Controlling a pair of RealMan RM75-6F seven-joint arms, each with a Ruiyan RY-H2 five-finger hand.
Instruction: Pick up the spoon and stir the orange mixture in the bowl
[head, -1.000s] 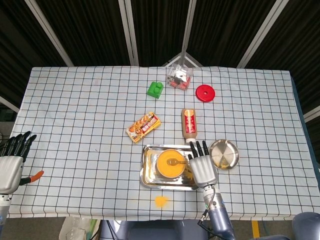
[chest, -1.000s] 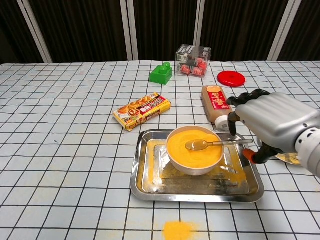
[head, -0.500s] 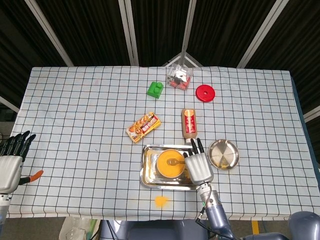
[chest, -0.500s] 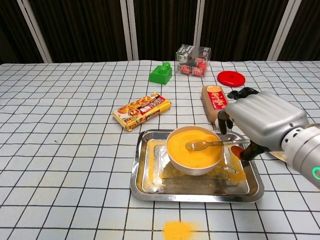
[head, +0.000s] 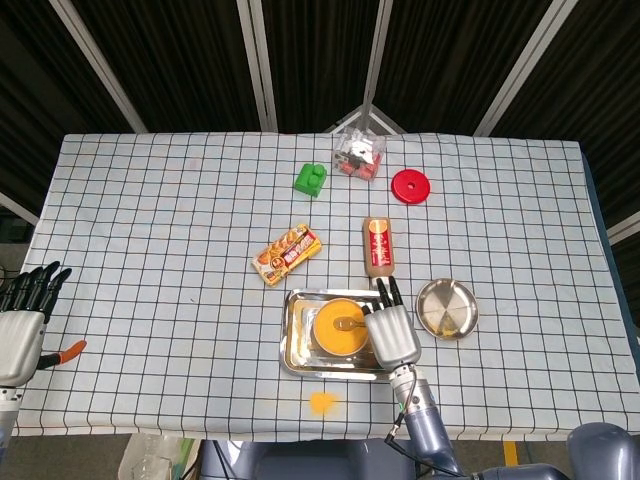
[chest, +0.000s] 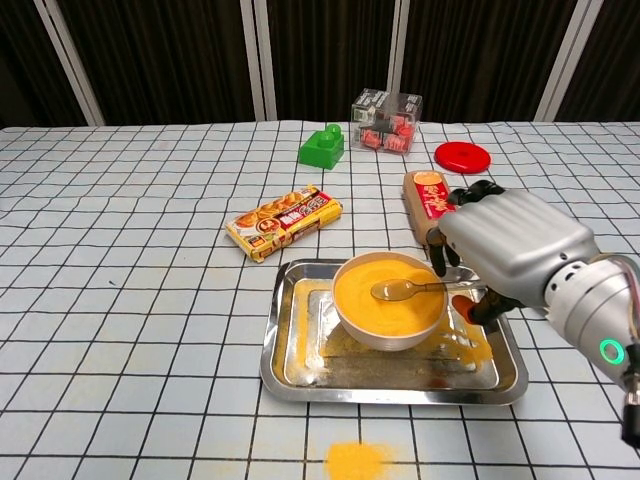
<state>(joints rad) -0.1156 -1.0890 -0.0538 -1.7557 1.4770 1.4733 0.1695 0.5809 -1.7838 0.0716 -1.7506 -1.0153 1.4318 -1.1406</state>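
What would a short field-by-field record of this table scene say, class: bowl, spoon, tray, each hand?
bowl: holds orange mixture, stands in the tray
spoon: bowl end rests on the mixture, handle points toward the right hand
tray: metal, orange powder spilled inside
right hand: over the spoon handle, grasp not clear
left hand: at the table's left edge, fingers apart, holds nothing

The right hand (chest: 510, 250) is showing a smooth silver-grey shell over its back, black fingers (chest: 437, 250) and an orange thumb tip. Behind it, a grey wrist is glowing with a green ring light. The left hand (head: 20, 330) is looking alike.
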